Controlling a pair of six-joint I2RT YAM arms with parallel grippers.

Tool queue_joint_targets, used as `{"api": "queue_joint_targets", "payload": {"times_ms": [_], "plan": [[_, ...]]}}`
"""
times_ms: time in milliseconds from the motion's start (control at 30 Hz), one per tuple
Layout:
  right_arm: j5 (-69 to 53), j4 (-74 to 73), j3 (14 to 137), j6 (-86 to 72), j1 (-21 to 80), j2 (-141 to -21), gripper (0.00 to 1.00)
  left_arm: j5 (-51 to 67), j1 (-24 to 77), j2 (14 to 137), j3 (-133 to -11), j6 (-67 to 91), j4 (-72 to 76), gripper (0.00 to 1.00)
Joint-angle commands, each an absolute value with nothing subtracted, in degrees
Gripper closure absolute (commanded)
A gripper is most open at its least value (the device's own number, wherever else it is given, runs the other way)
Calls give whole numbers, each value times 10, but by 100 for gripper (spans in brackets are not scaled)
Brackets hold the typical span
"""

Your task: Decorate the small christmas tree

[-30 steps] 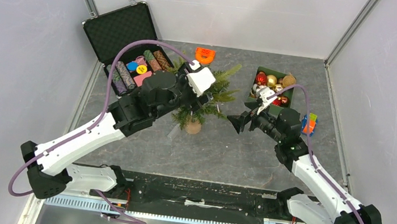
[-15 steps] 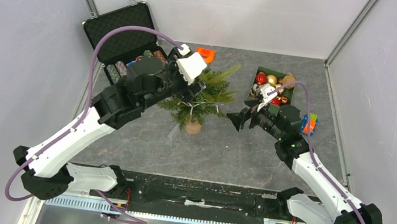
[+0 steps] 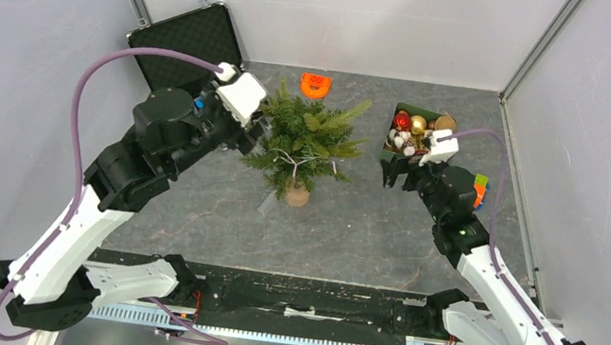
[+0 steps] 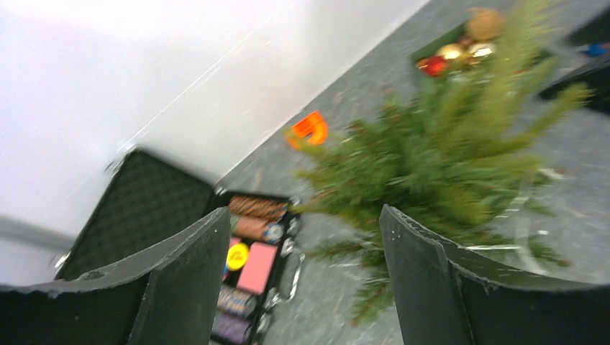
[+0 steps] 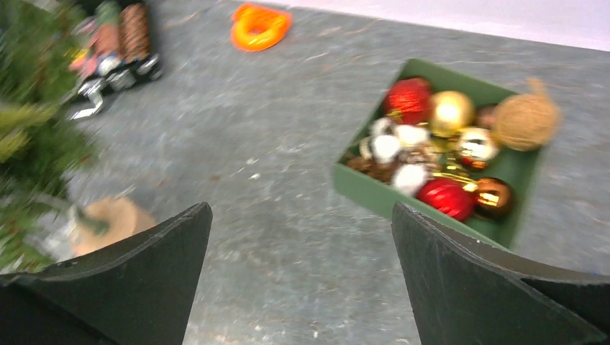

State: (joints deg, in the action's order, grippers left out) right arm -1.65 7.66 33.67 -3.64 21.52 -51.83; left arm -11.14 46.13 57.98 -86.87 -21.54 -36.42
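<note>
Small christmas tree (image 3: 306, 142) stands upright mid-table between left gripper (image 4: 301, 215) and right gripper (image 5: 300, 208), both gaping and empty; a careless left-side swing could snag branches and topple it.

An open black case (image 3: 184, 45) lies back left, an orange piece (image 3: 315, 84) mid-back, perhaps a puzzle cube (image 3: 479, 191) right

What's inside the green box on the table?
The green box holds red baubles, a gold bauble, a copper bauble, small white baubles and a twine ball. Anything beneath that pile is covered.
</note>
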Motion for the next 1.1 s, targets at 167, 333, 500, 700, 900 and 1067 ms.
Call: {"api": "queue_joint_targets", "payload": {"times_ms": [167,333,500,700,900,1067], "plan": [[128,75,425,-102,88,-563,8,-98,258,639,-919,-231,-437,18],[80,86,492,-102,17,-687,18,30,119,650,-826,-191,-384,18],[81,94,570,-60,4,-814,25,109,50,662,-704,-144,-299,18],[97,86,655,-34,3,-951,38,133,32,651,-607,-120,-214,19],[102,116,685,-14,4,-1025,35,133,32,643,-593,-117,-210,21],[146,125,694,-7,4,-1052,37,140,31,639,-591,-117,-219,23]]}}
